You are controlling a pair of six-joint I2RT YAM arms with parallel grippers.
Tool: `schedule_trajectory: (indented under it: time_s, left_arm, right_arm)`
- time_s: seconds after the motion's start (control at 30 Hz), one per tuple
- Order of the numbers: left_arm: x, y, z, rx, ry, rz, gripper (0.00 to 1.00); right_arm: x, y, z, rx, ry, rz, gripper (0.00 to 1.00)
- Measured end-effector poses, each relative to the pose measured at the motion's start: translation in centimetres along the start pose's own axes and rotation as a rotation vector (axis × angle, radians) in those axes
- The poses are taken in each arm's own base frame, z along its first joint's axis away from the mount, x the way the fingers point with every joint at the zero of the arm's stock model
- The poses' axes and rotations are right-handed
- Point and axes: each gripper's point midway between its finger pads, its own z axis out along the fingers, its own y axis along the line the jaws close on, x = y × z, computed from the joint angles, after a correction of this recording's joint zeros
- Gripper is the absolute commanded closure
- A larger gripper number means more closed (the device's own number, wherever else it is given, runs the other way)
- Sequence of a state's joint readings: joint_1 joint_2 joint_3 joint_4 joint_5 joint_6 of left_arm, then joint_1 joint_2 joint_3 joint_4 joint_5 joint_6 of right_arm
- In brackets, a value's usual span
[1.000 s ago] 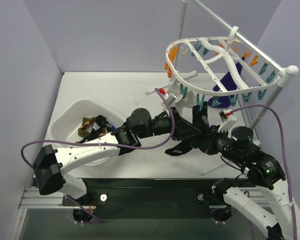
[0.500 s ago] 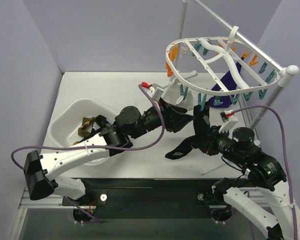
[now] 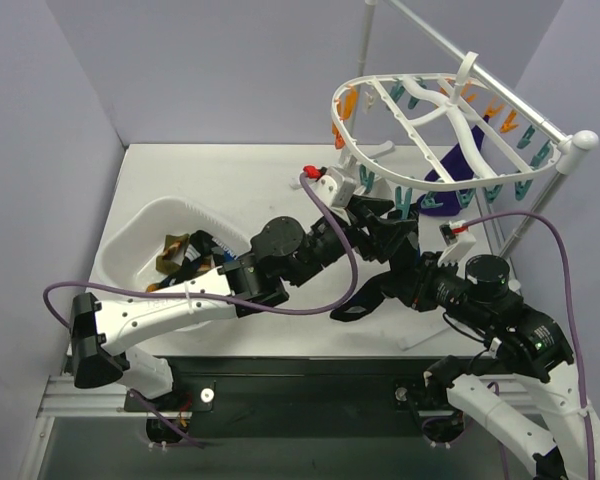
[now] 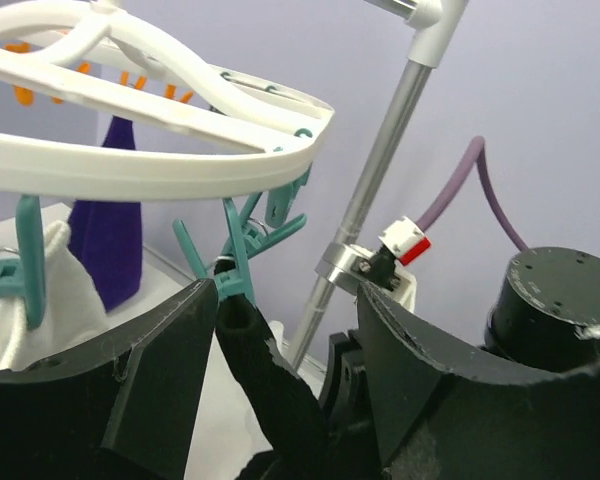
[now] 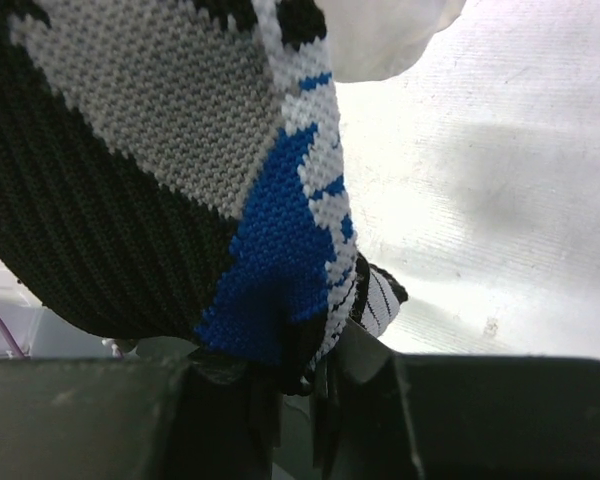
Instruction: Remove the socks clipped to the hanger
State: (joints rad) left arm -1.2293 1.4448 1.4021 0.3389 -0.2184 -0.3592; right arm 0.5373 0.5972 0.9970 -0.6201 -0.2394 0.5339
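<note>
The white oval hanger (image 3: 435,125) hangs at the upper right with teal and orange clips. A black sock (image 4: 270,385) with grey, blue and white print (image 5: 130,180) hangs from a teal clip (image 4: 235,275). My left gripper (image 4: 290,340) is open, its fingers on either side of the sock's top just below that clip. My right gripper (image 5: 300,370) is shut on the black sock's middle, seen in the top view (image 3: 405,282). A dark purple sock (image 3: 450,165) and a white sock (image 4: 20,310) stay clipped to the hanger.
A white tub (image 3: 130,232) at the left holds orange-brown socks (image 3: 170,250). The metal rack pole (image 4: 370,210) stands just behind the hanger, and its bar runs along the right side (image 3: 520,215). Both arms crowd together under the hanger's near rim.
My left gripper opened further, drew back to the left, then swung forward again around the black sock's top at the clip. My right gripper kept its hold on the sock.
</note>
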Motion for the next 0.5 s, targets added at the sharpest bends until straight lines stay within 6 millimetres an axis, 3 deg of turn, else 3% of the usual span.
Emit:
schedule_trajectory:
  time_s: [0.5]
  left_arm:
    - [-0.6, 2.3, 2.6, -0.183, -0.040, 0.046, 0.37]
  right_arm:
    - [-0.1, 0.2, -0.8, -0.001, 0.000, -0.005, 1.00]
